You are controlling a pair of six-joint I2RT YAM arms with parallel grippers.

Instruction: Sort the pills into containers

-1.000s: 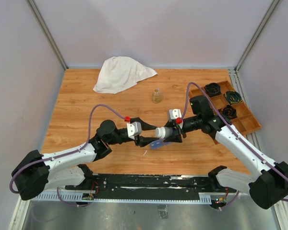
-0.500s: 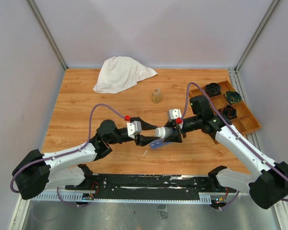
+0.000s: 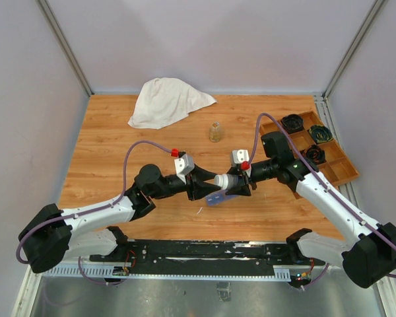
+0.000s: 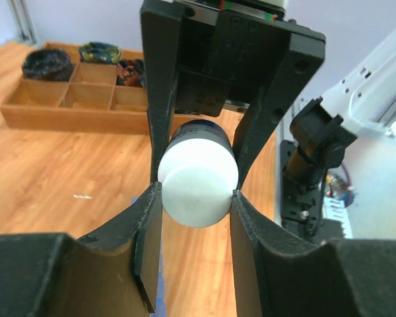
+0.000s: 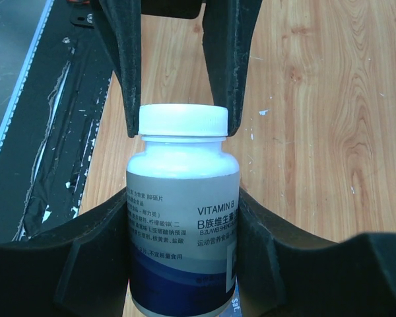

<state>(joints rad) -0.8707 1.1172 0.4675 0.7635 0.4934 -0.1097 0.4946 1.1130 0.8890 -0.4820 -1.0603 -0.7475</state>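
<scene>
White cap [image 4: 198,179] pinched between the left fingers [image 4: 147,238], the right fingers [image 5: 92,254] clamping the vitamin bottle [image 5: 183,224]. Blue organizer strip [image 3: 215,198] lies on the counter [image 3: 119,132] just beneath them.

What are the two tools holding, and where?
The right tool grips the vitamin bottle by its body; the left tool pinches its white cap at the sides.

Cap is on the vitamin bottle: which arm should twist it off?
Left. The left hand has both fingers against the white cap; the right hand grips the bottle body, so it can only steady it.
</scene>
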